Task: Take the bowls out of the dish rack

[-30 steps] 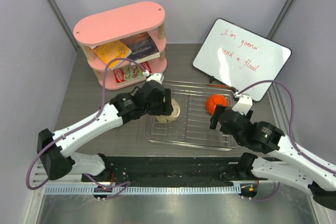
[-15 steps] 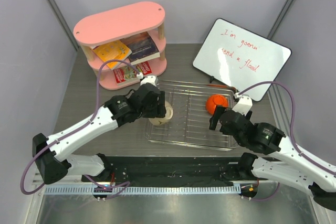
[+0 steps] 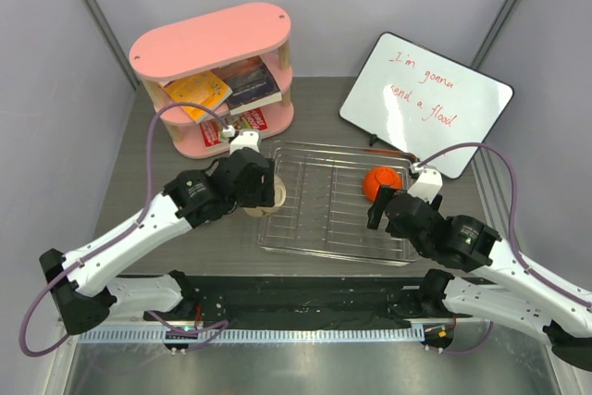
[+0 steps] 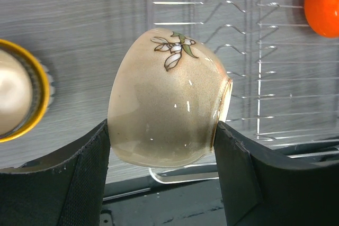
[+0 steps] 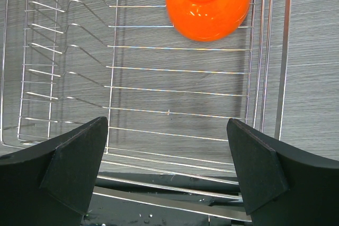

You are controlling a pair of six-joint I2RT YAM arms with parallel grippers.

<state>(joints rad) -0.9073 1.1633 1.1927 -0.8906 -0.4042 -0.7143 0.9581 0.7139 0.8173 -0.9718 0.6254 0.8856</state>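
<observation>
My left gripper [image 4: 162, 130] is shut on a cream bowl [image 4: 167, 99] with a painted flower, held on its side above the table, just left of the dish rack [image 4: 265, 51]. From above, that bowl [image 3: 276, 196] peeks out from the left gripper [image 3: 265, 193] at the rack's [image 3: 324, 228] left rim. A yellow-rimmed bowl [image 4: 21, 96] stands on the table further left; the arm hides it from above. An orange-red bowl [image 5: 207, 3] lies in the rack's [image 5: 159, 88] far right corner. My right gripper [image 5: 167, 130] hangs open over the rack's near side, short of this orange-red bowl [image 3: 381, 182].
A pink oval shelf [image 3: 217, 71] with books stands at the back left, close behind the left arm. A whiteboard [image 3: 425, 104] leans at the back right, just beyond the rack. The black base strip [image 3: 305, 298] runs along the near edge.
The left arm has carried the cream bowl leftward, from over the rack's left part to its left rim. The right arm and the orange-red bowl have stayed put.
</observation>
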